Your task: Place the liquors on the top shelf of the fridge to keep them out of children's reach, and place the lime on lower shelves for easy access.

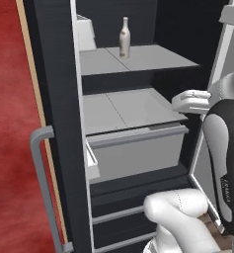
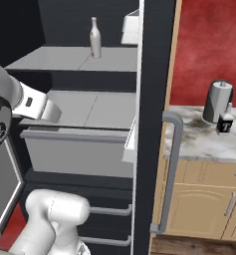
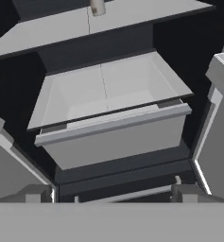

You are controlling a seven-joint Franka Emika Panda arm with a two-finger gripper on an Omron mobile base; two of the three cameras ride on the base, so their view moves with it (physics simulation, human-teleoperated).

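Fridge (image 2: 152,74), door open. Slim beige bottle (image 1: 124,38): standing on top shelf (image 1: 138,59), placed. Square black-label bottle (image 2: 224,122): on the counter (image 2: 199,137) right of the fridge, beside paper-towel roll (image 2: 217,102), outstanding. Lime: not located. Gripper (image 3: 113,196): jaws wide, empty, facing lower shelf (image 3: 108,90) and bin (image 3: 116,137).

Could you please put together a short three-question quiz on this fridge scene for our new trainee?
1. True or false: the slim bottle stands upright on the top shelf.
2. Where is the square bottle? A on the counter beside the paper-towel roll; B in the fridge bin.
3. The gripper is ___.

Key: 1 true; 2 A; 3 open.
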